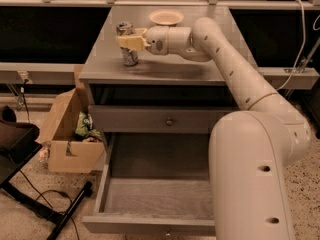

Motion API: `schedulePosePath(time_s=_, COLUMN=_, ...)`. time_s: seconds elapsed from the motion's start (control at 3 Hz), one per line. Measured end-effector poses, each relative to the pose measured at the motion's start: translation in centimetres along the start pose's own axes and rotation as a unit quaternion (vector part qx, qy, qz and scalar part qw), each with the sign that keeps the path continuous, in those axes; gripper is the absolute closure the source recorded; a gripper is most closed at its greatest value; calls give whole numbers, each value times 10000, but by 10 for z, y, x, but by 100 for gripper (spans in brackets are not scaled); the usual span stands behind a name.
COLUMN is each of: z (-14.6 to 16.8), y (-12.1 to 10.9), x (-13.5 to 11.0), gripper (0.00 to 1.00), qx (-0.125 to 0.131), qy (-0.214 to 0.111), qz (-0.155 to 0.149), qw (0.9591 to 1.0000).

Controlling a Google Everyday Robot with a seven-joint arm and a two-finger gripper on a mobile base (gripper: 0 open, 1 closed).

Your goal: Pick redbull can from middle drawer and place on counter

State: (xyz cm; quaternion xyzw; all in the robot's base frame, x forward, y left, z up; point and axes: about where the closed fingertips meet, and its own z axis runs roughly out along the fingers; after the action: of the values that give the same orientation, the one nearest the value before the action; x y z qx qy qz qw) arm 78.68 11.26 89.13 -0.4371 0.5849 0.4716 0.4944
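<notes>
The redbull can [128, 54] stands upright on the grey counter [170, 66], near its left front part. My gripper [128, 41] reaches in from the right and its yellowish fingers [131, 41] are opening around the can's upper half. The can's base appears to rest on the counter top. The middle drawer [150, 194] is pulled wide open below, and its grained floor is bare. The shallower knobbed drawer front [169, 120] above it is closed.
A shallow cream bowl [166, 17] sits at the back of the counter. An open cardboard box [67, 134] with packets stands on the floor at the left. A black stand and cables [35, 204] lie at the lower left. My arm's large white body [252, 174] fills the right.
</notes>
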Motion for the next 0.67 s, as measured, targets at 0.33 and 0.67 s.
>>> schedulePosePath(time_s=0.33, z=0, y=1, x=-7, gripper=37, qx=0, qy=0, qz=0, qw=10000)
schedulePosePath(time_s=0.67, z=0, y=1, x=-7, gripper=13, qx=0, qy=0, qz=0, qw=10000)
